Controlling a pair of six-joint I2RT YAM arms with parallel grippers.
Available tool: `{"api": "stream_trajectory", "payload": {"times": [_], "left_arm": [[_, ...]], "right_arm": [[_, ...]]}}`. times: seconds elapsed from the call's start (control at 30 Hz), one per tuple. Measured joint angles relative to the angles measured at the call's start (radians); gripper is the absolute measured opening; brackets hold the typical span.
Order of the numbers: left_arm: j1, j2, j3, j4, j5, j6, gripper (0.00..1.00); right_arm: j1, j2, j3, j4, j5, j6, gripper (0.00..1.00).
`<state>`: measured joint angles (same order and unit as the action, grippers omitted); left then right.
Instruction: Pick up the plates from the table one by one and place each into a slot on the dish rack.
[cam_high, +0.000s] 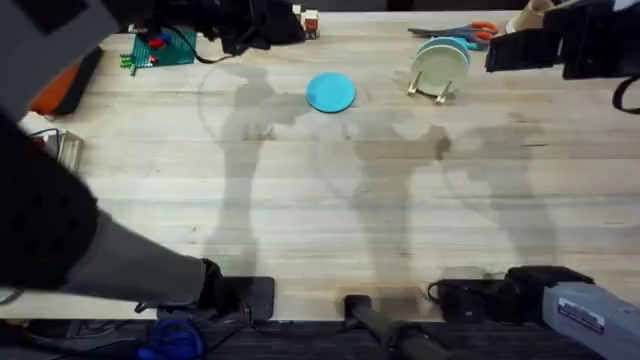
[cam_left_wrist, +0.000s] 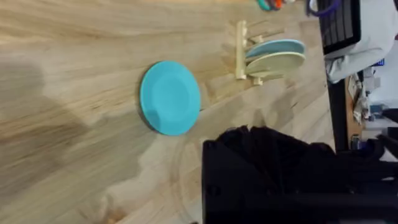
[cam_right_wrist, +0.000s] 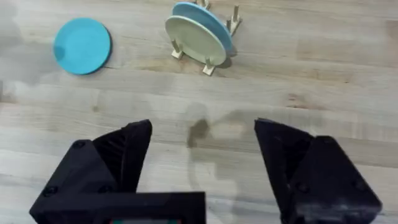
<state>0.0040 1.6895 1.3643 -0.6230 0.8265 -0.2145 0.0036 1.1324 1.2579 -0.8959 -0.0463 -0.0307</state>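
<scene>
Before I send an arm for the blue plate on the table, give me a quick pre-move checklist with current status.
1. Blue plate lies flat on the table, nothing on it: ok.
2. Right end effector open and holding nothing: ok.
3. Left end effector open: no.
4. Dish rack upright, with the cream plate and another blue plate standing in it: ok.
5. Free slot left in the rack: cannot tell.
6. Bare table between plate and rack: ok.
</scene>
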Motion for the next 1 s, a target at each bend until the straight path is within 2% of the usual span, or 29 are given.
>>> {"api": "stream_trajectory", "payload": {"times": [0.3, 0.63, 1.0], "left_arm": [[-0.008, 0.102, 0.0, 0.021, 0.019, 0.032, 0.039], [-0.059, 0.194, 0.0, 0.068, 0.023, 0.039, 0.04], [-0.058, 0.23, 0.0, 0.074, 0.019, 0.044, 0.041]], "right_arm": [[0.0, 0.0, 0.0, 0.002, 0.0, 0.0, 0.993], [0.0, 0.0, 0.0, 0.002, 0.0, 0.0, 0.993], [0.0, 0.0, 0.0, 0.002, 0.0, 0.0, 0.994]]}}
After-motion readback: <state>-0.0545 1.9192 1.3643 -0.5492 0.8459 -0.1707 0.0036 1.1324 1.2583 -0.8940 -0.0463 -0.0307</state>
